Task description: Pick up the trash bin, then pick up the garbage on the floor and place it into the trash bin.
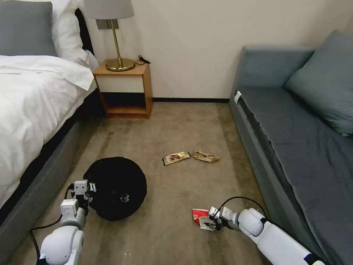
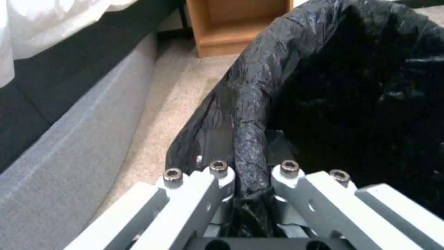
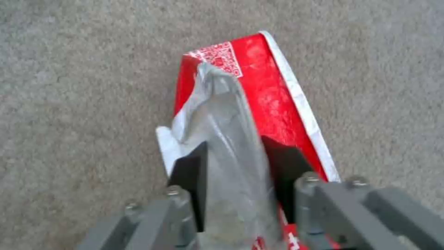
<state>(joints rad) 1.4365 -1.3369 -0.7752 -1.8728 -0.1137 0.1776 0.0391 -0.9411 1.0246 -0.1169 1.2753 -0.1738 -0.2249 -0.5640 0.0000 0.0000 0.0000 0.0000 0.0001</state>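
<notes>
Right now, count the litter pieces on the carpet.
3. A gold-brown wrapper and a tan wrapper lie side by side mid-floor; the red-white wrapper sits on the carpet between the right pincer's closing jaws. The trash bin may hide more.

Left gripper (image 2: 252, 175) clamped on the bin (image 2: 370, 104) rim: one finger (image 2: 203, 187) outside the wall, the other (image 2: 319, 194) inside, black bag (image 2: 249, 104) bunched between them. Bag is crinkly, folded over the rim, interior dark. Bin is held above beige carpet (image 2: 171, 104), beside the grey bed base (image 2: 69, 149), with a narrow strip of carpet between them. White sheet (image 2: 41, 27) hangs over the base. Wooden nightstand (image 2: 231, 24) farther off, past the bin.
</notes>
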